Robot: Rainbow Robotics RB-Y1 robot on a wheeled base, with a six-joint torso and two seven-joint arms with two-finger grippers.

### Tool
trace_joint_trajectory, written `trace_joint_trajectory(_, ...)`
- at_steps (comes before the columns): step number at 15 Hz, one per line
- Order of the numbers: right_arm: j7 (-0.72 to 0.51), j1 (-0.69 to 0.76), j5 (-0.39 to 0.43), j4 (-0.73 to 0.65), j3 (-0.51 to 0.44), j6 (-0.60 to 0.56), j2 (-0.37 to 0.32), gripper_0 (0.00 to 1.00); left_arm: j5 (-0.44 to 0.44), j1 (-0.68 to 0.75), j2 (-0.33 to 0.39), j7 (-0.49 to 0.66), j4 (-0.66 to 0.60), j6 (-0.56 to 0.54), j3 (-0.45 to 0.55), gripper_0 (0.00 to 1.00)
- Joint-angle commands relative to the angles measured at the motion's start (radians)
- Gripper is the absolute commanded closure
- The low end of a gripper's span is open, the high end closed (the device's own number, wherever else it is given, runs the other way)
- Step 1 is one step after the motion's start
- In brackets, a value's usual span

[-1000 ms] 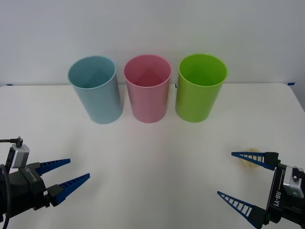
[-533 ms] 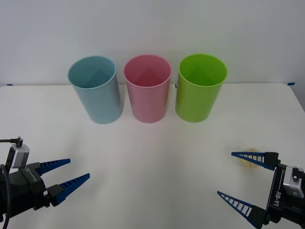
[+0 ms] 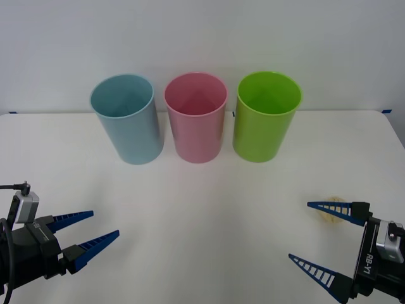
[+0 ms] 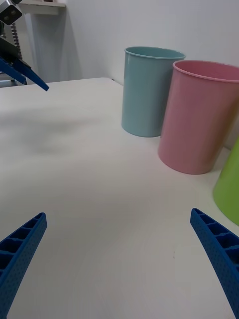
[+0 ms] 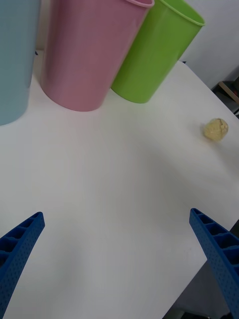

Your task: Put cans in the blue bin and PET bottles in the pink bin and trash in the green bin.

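Three tall round plastic bins stand in a row near the white table's (image 3: 202, 209) far edge: light-blue bin (image 3: 126, 120), pink bin (image 3: 196, 119), lime-green bin (image 3: 266, 118). The small yellow-beige wad of paper trash (image 3: 330, 213) lies near the right edge. High above the table near it, the right gripper (image 3: 313, 233) is spread wide, holding nothing. The left gripper (image 3: 87, 227), near the front left corner, is spread too.

A plain white wall (image 3: 202, 38) rises behind the white tabletop (image 3: 202, 209), evenly lit. Small blue tape marks (image 3: 386, 111) sit at the tabletop's far corners.
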Motion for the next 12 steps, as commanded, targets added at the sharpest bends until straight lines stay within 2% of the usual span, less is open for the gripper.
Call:
trace_joint_trajectory(1,0.000,0.000,0.000,0.000,0.000,0.000,0.000,0.00,0.000,0.000,0.000,0.000,0.000,0.000,0.000,0.00)
trace_joint_trajectory(5,-0.015,-0.009,0.017,0.002,-0.012,-0.002,-0.005,0.00,0.000,0.000,0.000,0.000,0.000,0.000,0.000,0.00)
trace_joint_trajectory(8,-0.121,-0.034,0.075,-0.058,-0.067,-0.002,-0.040,0.00,0.000,0.000,0.000,0.000,0.000,0.000,0.000,0.00)
trace_joint_trajectory(10,-0.222,-0.049,0.109,-0.097,-0.110,0.000,-0.074,0.00,0.000,0.000,0.000,0.000,0.000,0.000,0.000,0.00)
trace_joint_trajectory(12,-0.351,-0.054,0.179,-0.164,-0.153,-0.002,-0.106,0.00,0.000,0.000,0.000,0.000,0.000,0.000,0.000,0.00)
